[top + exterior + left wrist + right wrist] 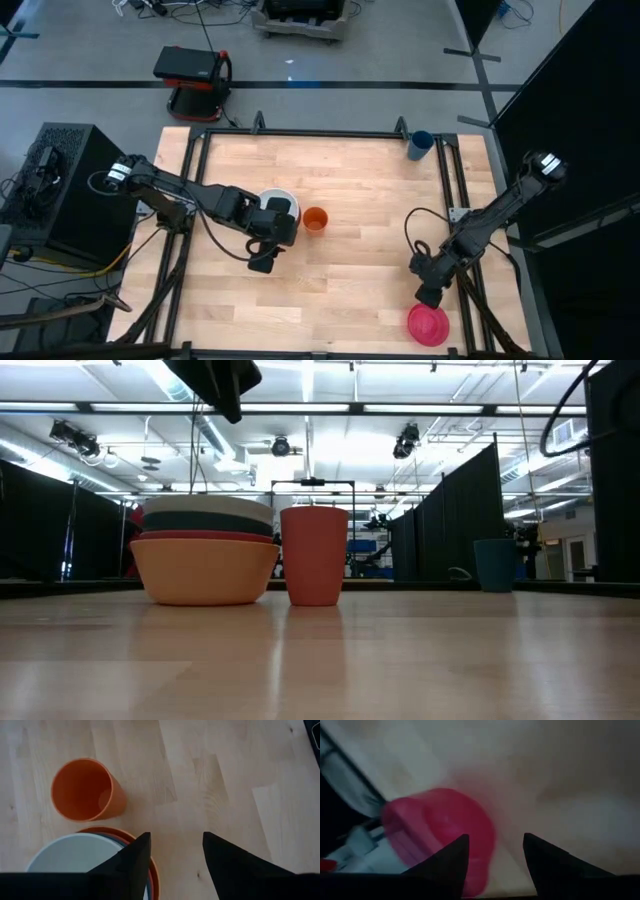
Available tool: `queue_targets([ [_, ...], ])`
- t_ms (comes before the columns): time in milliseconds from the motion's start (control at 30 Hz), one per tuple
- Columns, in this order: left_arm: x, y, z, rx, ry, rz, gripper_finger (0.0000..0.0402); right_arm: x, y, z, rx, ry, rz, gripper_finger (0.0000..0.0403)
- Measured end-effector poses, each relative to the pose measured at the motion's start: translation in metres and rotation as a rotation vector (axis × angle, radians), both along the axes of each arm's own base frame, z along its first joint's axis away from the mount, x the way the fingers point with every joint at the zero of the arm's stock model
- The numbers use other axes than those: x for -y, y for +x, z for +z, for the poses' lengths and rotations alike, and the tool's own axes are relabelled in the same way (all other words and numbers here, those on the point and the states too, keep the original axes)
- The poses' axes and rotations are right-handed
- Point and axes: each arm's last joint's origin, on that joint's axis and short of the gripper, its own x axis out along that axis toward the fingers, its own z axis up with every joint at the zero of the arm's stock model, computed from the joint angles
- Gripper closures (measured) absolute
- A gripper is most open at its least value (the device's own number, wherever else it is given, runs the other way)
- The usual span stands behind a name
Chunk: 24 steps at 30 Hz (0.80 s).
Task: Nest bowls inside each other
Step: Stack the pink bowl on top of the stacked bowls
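Note:
A stack of nested bowls [205,560] stands left of the table's middle: orange at the bottom, then red, teal and white [75,854] on top. My left gripper [176,857] hangs open above the table beside this stack [280,203], on its near side. A magenta bowl [428,325] rests alone near the table's front right corner. My right gripper [430,295] is open just past the far rim of that bowl [440,835], with nothing between its fingers.
A small orange cup [315,219] stands right beside the stack. A dark-blue cup [420,145] sits at the far right corner. A black frame [300,133] runs round the table's edges. Bare wood [360,270] lies between the stack and the magenta bowl.

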Motion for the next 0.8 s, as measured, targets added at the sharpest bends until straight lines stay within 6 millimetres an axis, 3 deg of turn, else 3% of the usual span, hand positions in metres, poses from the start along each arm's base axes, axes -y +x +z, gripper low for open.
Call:
queue_targets([
  [800, -0.0005, 0.0004, 0.0002, 0.008, 0.016, 0.012, 0.0237, -0.0052, 0.0045, 0.0013, 0.047, 0.049, 0.023, 0.0214],
])
